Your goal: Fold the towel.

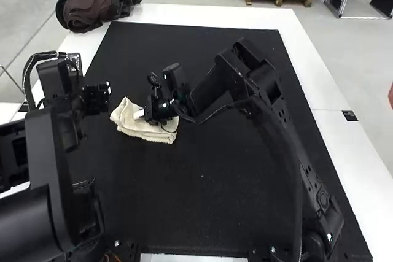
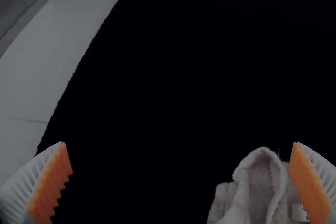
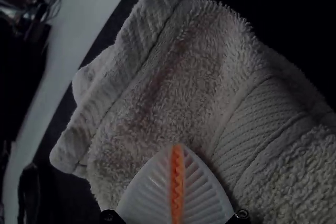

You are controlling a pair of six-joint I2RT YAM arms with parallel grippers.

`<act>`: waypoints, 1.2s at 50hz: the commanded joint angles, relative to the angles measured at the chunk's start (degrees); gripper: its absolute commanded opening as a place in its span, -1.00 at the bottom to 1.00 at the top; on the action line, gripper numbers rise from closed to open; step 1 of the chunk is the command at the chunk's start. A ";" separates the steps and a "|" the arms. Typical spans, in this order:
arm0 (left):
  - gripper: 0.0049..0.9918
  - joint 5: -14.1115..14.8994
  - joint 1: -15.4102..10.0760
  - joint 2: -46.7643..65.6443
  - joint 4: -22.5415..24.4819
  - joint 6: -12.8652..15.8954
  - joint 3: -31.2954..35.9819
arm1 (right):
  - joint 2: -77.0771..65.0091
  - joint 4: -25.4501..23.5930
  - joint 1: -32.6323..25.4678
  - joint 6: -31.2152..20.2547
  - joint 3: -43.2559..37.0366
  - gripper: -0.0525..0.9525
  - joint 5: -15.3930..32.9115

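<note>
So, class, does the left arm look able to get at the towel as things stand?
Probably yes. The left gripper is open near the left end of the towel, with nothing seen blocking it. The right gripper is at the towel too, so the left should keep clear.

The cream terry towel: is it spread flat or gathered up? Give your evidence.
Gathered up: the cream terry towel lies rumpled, its layers overlapping on the black mat.

White table (image 1: 316, 78) | black mat (image 1: 178, 200) | rumpled towel (image 1: 146, 131) on mat | dark bag (image 1: 92, 4), far-left corner
</note>
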 commanded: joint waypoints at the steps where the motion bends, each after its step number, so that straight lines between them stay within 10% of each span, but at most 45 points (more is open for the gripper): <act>1: 0.95 0.72 0.33 -0.80 0.42 -0.50 1.61 | 2.09 2.53 1.10 0.22 -0.04 -0.95 -0.70; 23: 0.95 0.98 0.15 -0.80 -1.25 -1.64 5.92 | -3.98 11.49 -1.27 8.04 -0.92 -0.94 -0.35; 42: 0.95 0.89 -1.60 -0.80 -5.56 -4.98 14.97 | -24.46 -4.50 -7.95 5.93 0.22 -0.94 0.35; 57: 0.95 -3.41 -10.66 -3.52 -8.28 -6.12 18.40 | -42.74 -14.70 -11.64 2.41 -6.02 -0.92 1.76; 60: 0.95 -4.91 -13.29 -5.02 -8.72 -6.12 18.93 | -47.31 -14.96 -12.43 2.24 -8.57 -0.61 3.08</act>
